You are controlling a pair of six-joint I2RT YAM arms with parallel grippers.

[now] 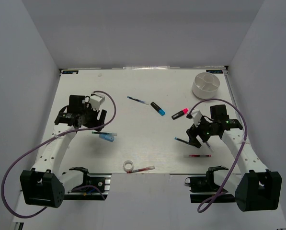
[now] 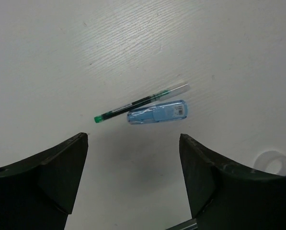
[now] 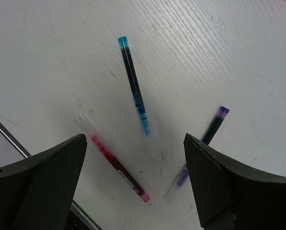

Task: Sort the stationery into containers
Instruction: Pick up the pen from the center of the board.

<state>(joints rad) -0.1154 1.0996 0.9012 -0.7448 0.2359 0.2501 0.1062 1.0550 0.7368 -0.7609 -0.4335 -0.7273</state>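
nothing held, pens below
left fingers [image 2: 56, 172], right fingers [image 3: 51, 172] apart; grabbing the green-tipped pen [image 2: 141, 102] could drag the light-blue tube [image 2: 157, 112] beside it.

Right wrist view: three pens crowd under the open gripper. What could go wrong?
1. The blue pen, red pen and purple pen lie close; the right gripper may catch two.
2. A nudged red pen could roll off the nearby table edge.
3. Left side: green pen lies right beside the light-blue tube; both may lift.
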